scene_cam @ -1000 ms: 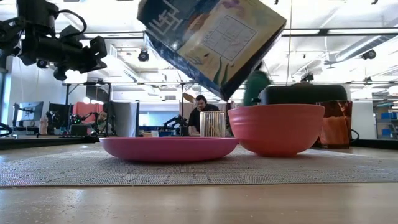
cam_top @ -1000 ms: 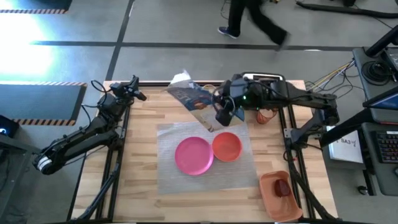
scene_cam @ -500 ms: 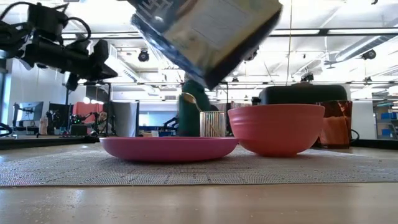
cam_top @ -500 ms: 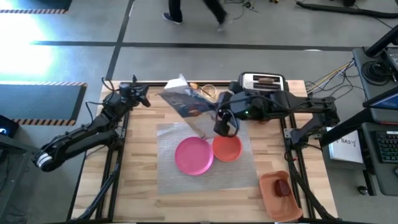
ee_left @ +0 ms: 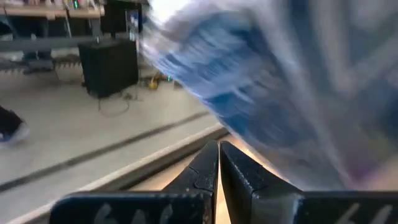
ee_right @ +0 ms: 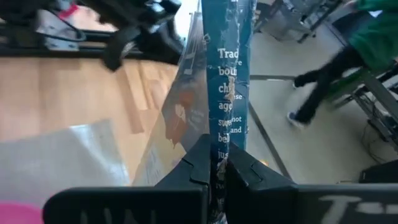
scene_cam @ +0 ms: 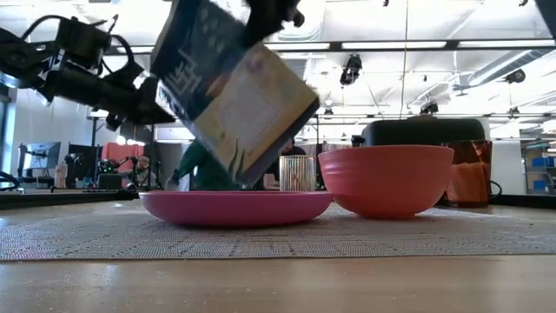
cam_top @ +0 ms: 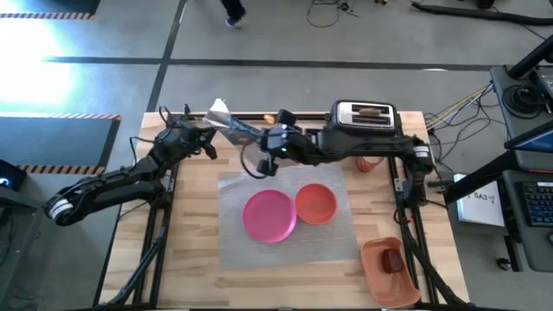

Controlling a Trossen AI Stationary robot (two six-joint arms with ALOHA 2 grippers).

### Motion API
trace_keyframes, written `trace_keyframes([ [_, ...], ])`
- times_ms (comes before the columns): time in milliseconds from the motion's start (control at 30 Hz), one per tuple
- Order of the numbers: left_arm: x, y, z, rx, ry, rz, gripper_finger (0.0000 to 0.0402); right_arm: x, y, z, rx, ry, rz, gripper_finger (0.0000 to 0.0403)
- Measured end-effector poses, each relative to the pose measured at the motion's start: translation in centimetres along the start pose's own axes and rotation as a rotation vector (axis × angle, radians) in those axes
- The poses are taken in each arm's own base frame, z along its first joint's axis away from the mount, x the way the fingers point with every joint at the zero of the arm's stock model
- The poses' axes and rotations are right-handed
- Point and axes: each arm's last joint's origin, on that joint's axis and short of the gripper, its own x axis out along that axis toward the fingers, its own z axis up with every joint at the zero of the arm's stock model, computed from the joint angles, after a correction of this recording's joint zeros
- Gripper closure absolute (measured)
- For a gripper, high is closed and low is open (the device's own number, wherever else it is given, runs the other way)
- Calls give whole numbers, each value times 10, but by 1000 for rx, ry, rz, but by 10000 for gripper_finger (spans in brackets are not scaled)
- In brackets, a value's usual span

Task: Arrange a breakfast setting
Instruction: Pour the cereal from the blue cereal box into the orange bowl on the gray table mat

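Note:
My right gripper (cam_top: 266,147) reaches across the far side of the table and is shut on a blue printed carton (cam_top: 238,130), held tilted in the air; the carton also shows in the low view (scene_cam: 230,96). My left gripper (cam_top: 207,142) is shut, right beside the carton's left end; I cannot tell whether it touches. The pink plate (cam_top: 270,216) and the orange bowl (cam_top: 316,204) sit side by side on the grey placemat (cam_top: 251,186). The toast (cam_top: 367,110) sticks out of the toaster's slot. The red apple (cam_top: 393,260) lies in the orange tray. The orange cup (cam_top: 369,164) is half hidden by my right arm. My right gripper pinches the carton between its two fingers at a narrow printed edge (ee_right: 225,140), which runs straight out from between the fingers. The carton is lifted clear of the table and tilted, beyond the placemat's far edge.
The black-and-silver toaster (cam_top: 367,121) stands at the far edge. The orange tray (cam_top: 373,250) lies at the near right corner. A ribbed glass (scene_cam: 298,172) stands behind the plate. A person walks on the floor beyond the table (ee_right: 336,68).
My right gripper has swung from above the bowl toward the table's left and far edge, carrying the carton, which has turned a little. My left gripper has moved toward the right, closer to the carton.

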Motion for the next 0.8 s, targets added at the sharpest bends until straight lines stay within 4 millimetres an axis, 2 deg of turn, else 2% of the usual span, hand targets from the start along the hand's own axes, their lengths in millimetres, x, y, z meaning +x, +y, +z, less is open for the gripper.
trace_keyframes([
  [67, -1, 1, -7, 6, 46, 4, 402, 12, 0, -3, 1, 1, -12, 395],
  [200, -4, 3, -20, 9, 84, 38, 402, 23, 0, -1, 10, -34, -25, 395],
  [400, -9, 9, -39, -9, 122, 178, 402, 21, 0, 8, 42, -129, 19, 394],
  [500, -10, 9, -38, -17, 71, 187, 402, 23, 0, 12, 67, -174, 36, 394],
  [800, -12, 9, -36, 28, -9, 176, 402, 60, 23, -8, 60, -172, 37, 394],
])
